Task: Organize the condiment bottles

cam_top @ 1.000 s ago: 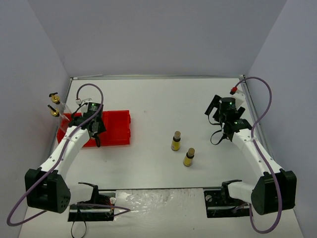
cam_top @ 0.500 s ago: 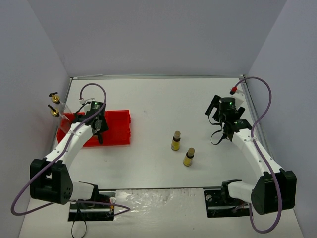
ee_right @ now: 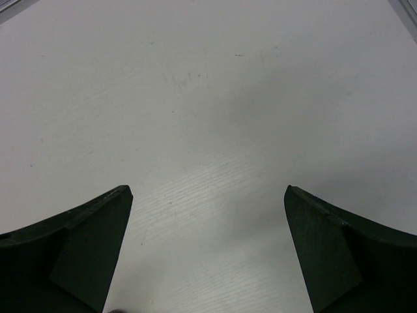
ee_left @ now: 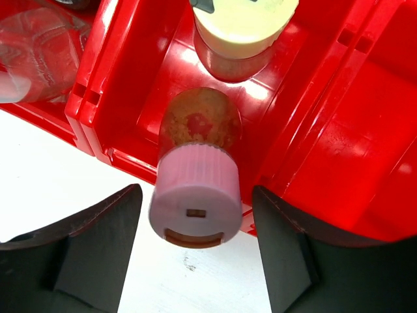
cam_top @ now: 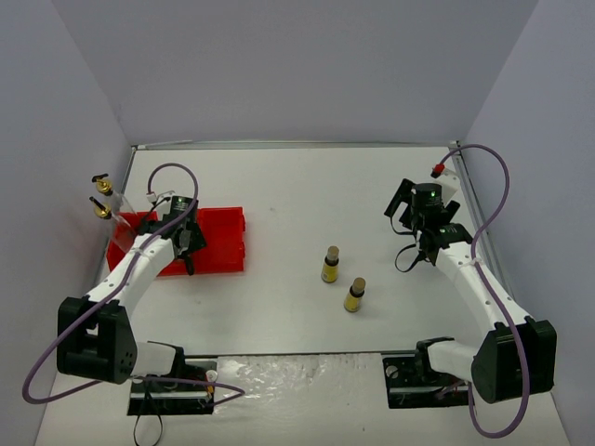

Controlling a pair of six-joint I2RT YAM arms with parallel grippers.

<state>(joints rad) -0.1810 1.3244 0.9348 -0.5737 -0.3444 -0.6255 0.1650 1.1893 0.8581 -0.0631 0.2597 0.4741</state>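
Over the red tray (cam_top: 212,243) at the left of the top view, the left gripper (ee_left: 195,202) has its jaws spread wide, one either side of the pink-capped bottle (ee_left: 195,195) without touching it. That squat bottle leans in a tray compartment, cap towards the wrist camera and poking past the tray's edge. Just beyond it in the same compartment sits the yellow-capped bottle (ee_left: 242,26). The two tall glass bottles (cam_top: 100,197) with gold spouts stand at the tray's left end. The two tiny yellow bottles (cam_top: 341,280) stand out on the table (cam_top: 297,186) near centre, well apart from the tray. On the right, the right gripper (ee_right: 208,202) hangs with jaws apart over bare table. Against a second ago, the left arm has swung slightly over the tray; the right arm and yellow bottles sit exactly as before.
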